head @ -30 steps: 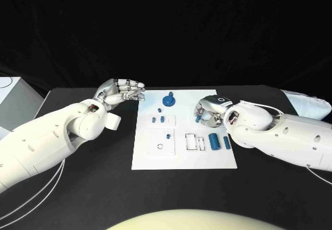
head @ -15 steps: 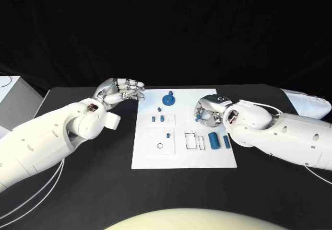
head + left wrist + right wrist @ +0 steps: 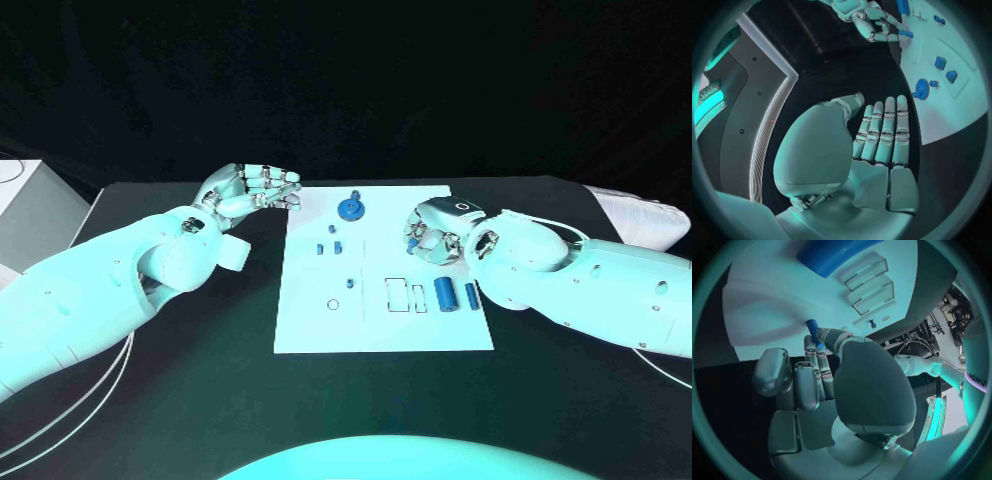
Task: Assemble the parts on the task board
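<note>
Over board's right edge (image 3: 488, 300) | right hand (image 3: 434, 232) pinches peg (image 3: 813, 331)

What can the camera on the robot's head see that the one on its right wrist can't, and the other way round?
Head view alone: the whole task board, the left hand curled beside its far corner, and the round blue knob part. Right wrist view alone: a close look at the small blue peg pinched at the right hand's fingertips, just over the board. Both share the board, the right hand, and the large blue cylinder by the outlined slots.
</note>
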Robot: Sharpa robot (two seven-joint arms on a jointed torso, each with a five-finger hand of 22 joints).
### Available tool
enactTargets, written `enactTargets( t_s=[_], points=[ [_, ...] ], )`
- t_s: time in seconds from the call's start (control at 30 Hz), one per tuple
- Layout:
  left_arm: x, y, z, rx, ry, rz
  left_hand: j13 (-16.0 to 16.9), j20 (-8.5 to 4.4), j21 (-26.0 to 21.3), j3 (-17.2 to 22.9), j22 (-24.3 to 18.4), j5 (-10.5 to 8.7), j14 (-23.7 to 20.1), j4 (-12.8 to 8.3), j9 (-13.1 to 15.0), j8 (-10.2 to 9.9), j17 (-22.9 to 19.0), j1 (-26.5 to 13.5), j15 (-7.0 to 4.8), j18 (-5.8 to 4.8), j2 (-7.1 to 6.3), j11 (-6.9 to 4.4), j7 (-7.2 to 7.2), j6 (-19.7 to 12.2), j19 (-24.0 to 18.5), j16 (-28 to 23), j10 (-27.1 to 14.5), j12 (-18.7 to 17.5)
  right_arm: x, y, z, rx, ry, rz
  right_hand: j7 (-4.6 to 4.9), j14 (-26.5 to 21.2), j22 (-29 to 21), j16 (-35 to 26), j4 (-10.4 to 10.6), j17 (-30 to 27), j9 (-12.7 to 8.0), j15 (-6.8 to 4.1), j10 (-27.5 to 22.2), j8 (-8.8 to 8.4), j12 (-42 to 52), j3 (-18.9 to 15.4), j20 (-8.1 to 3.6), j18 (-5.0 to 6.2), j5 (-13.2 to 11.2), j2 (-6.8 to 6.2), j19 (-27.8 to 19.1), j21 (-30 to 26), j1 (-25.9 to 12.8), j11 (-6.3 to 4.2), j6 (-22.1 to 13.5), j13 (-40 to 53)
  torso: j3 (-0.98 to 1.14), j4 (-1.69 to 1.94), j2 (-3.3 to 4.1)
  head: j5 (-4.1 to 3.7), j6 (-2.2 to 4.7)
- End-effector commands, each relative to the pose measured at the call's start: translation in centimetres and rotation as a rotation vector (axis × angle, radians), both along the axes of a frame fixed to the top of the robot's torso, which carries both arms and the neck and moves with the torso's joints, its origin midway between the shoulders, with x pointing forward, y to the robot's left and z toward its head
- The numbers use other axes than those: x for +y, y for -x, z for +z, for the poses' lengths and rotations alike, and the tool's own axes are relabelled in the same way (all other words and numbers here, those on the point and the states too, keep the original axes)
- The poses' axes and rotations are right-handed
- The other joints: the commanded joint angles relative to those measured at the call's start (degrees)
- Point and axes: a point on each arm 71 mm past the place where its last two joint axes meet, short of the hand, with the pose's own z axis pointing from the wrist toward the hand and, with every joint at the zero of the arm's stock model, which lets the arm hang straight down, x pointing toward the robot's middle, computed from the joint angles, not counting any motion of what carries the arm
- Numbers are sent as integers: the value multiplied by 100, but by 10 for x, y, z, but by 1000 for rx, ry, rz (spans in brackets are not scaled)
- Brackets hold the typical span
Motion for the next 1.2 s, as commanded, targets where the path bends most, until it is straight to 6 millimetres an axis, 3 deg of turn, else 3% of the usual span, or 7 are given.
enactTargets(
  t_s=[0.03,0.3,0.53,0.67,0.83,1.2],
  points=[
    [-2,0,0,-2,4,-17,6,9,-27,-31,-8,3,45,-12,-9,-37,11,64,-9,63,2,34,56,1,40,-22,4,-30,1,2,6,0,-61,-22,0,214,5,28,7,-7,124,-44,264,35,12,32,-26,-102,11,138,36,9,63,-212,34,61,-3,-4,-3,9,7],
    [-2,0,-1,-1,4,-17,6,9,-27,-31,-8,3,45,-12,-9,-37,11,64,-9,63,2,34,56,1,40,-22,4,-30,11,13,30,-8,-139,0,0,214,16,26,-11,-10,135,-47,272,45,6,46,-29,-104,11,138,39,21,62,-214,30,63,-6,5,0,30,4],
    [-3,0,-1,-1,6,-19,6,9,-27,-31,-8,3,45,-12,-9,-37,11,64,-9,63,2,34,56,1,40,-22,4,-30,38,33,43,-8,-192,88,4,215,74,28,-38,-7,152,-49,279,57,-4,69,-34,-119,16,139,56,92,62,-214,21,65,-4,-4,3,104,-19],
    [-4,1,-1,0,8,-21,6,9,-27,-31,-8,3,45,-12,-9,-37,11,64,-9,63,2,34,56,1,40,-22,4,-30,62,47,39,1,-202,159,6,215,80,28,-45,-7,157,-49,280,60,-8,76,-35,-120,16,139,57,99,60,-213,17,65,-3,-13,-2,149,-17],
    [-6,0,-1,1,11,-24,6,9,-27,-31,-8,3,45,-12,-9,-37,11,64,-9,63,2,34,56,1,40,-22,4,-30,87,61,29,2,-200,233,8,212,81,19,-49,-24,159,-49,280,61,-11,79,-35,-120,15,140,58,100,60,-212,15,65,-13,3,-2,184,-27],
    [-8,1,-1,1,12,-27,6,8,-36,-35,-14,3,47,-11,-13,-40,23,69,-9,62,1,34,56,4,47,-33,5,-33,114,76,9,-36,-143,328,13,211,88,17,-73,-26,174,-46,279,69,-25,103,-36,-122,6,144,58,105,56,-207,-1,66,-22,8,1,262,-57]
  ],
)
